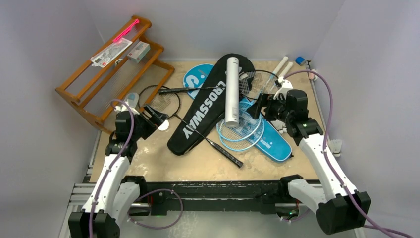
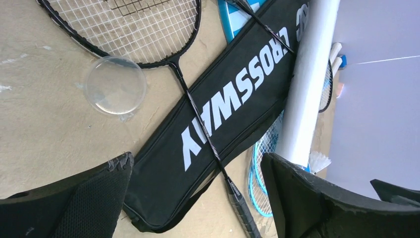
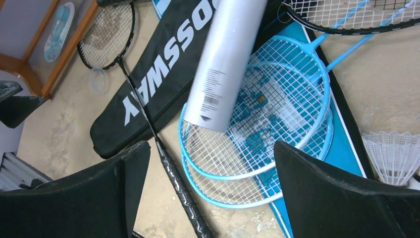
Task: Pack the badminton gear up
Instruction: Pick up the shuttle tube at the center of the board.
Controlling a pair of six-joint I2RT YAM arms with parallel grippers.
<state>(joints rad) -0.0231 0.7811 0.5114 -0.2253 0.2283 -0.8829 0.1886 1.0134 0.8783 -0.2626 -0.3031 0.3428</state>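
A black racket's shaft (image 2: pixel 198 116) crosses the black "CROSSWAY" cover (image 2: pixel 233 109); a clear lid (image 2: pixel 115 85) lies left of it.

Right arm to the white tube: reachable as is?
Probably yes. The white tube lies on top of the black cover and blue rackets with nothing over it, and the open right gripper sits just beside its near end.
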